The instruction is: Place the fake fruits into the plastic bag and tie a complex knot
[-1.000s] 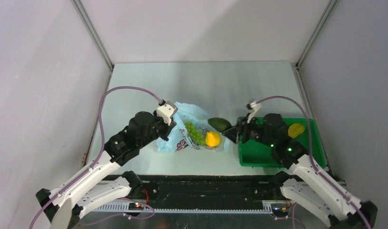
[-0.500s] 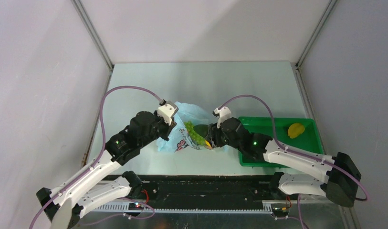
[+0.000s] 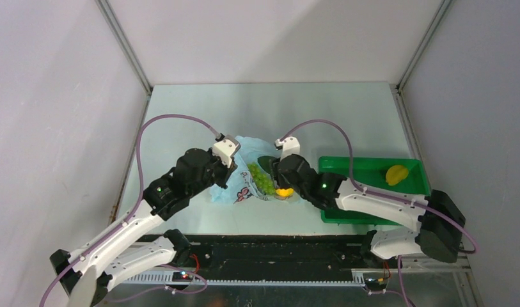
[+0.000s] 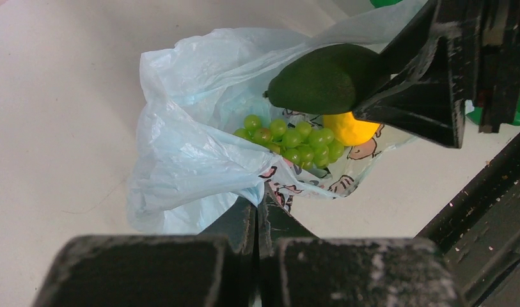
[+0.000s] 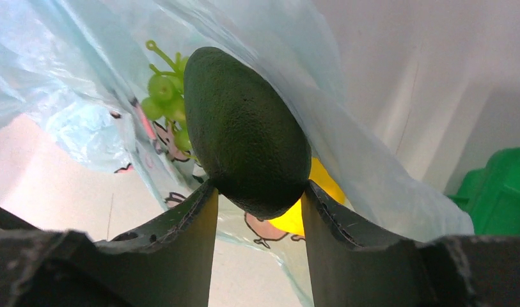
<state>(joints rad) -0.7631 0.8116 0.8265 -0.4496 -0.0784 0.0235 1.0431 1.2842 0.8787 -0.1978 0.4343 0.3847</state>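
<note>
At mid-table: the plastic bag (image 4: 187, 147) lies crumpled on the table (image 3: 276, 109), light blue and see-through, its printed mark facing up and its mouth turned toward the right arm.
Left claw: the left claw (image 4: 257, 214) is pressed together on the bag's near edge, with a fold of thin film pinched between the fingers. You can see that plainly from the left wrist.
Right claw: the right claw (image 5: 257, 192) sits half spread and clamped on a dark green fruit (image 5: 244, 128), one finger on each flank, the fruit's narrow end pointing away from the wrist.
Dark green fruit: it's right at the bag's mouth, hanging over the other fruit, with blue film rising beside and behind it. Whether it touches anything below, I cannot tell.
Grapes: the light-green grapes (image 4: 292, 137) lie in a bunch inside the bag, on the printed panel.
Yellow fruit: the yellow pear-like fruit (image 4: 350, 128) is in the bag too, just beside the grapes and half hidden under the dark green fruit.
Tray: the green tray (image 3: 375, 171) sits on the table to the right of the bag, with the right arm reaching across its near corner.
In the tray: a second yellow fruit (image 3: 396, 174) lies near the far right corner, well apart from both claws.
</note>
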